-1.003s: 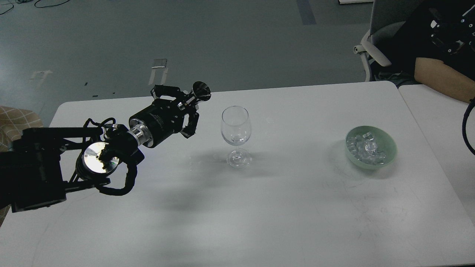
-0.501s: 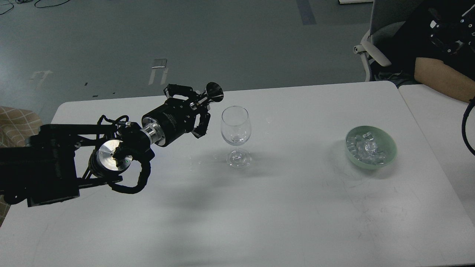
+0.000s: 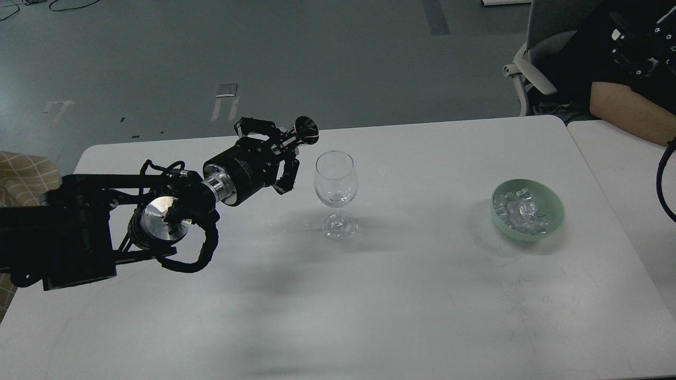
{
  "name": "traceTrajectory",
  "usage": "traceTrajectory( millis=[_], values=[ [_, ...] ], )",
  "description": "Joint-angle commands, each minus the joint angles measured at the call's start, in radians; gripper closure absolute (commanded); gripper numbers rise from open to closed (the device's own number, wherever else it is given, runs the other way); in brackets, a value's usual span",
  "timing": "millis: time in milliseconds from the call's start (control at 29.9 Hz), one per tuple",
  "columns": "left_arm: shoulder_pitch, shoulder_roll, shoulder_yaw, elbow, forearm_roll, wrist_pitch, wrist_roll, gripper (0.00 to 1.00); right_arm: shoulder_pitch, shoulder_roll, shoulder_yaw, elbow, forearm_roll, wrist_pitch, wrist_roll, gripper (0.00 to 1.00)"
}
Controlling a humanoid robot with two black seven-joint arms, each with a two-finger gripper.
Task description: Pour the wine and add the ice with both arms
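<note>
- Black, with silver joint rings and looped cables, the left arm [image 3: 105,221] comes in from the left edge and reaches across the white tabletop [image 3: 369,295] toward the middle.
- Its left claw [image 3: 288,150] is clenched on a small dark object [image 3: 305,131] with a flared, shiny round end that points up and to the right; what the object is cannot be told.
- That flared end sits just left of the rim of the wine glass [image 3: 336,184] and slightly above it, apart from the glass.
- Clear and stemmed, the wine glass stands upright near the middle of the tabletop; it looks empty, with only glints at the bottom of the bowl.
- A pale green bowl [image 3: 554,208] rests on the tabletop well to the right of the glass.
- The ice [image 3: 520,211] lies heaped inside this bowl as many small clear cubes, none outside it.
- Only a black cable [image 3: 663,179] curves along the right edge, and the right claw is out of view.
- At the top right, a person's bare forearm [image 3: 628,113] rests at the corner of a second tabletop beside a grey chair [image 3: 533,63].
- Dark equipment with small white marks [image 3: 636,45] sits above that forearm; its nature is unclear.
- Grey floor [image 3: 264,53] with pale tape marks lies beyond the tabletop.
</note>
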Motion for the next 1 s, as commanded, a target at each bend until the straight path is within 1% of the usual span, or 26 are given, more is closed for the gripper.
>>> traceTrajectory(
  millis=[0,669,802,970],
  values=[
    [-0.007,0.000,0.008,0.000,0.001,0.000,0.000,0.84,0.000,-0.001,0.002,0.000,-0.001,0.000,0.000,0.00],
    [-0.012,0.000,0.010,-0.002,0.058,0.020,0.000,0.84,0.000,0.001,0.006,0.000,-0.001,0.000,0.000,0.00],
    [-0.017,0.000,0.008,-0.002,0.107,0.045,0.000,0.84,0.000,0.001,0.006,0.000,-0.001,0.000,0.000,0.00],
    [-0.018,0.000,0.008,-0.002,0.122,0.054,0.000,0.84,0.000,0.001,0.006,0.000,-0.001,0.000,0.000,0.00]
  ],
)
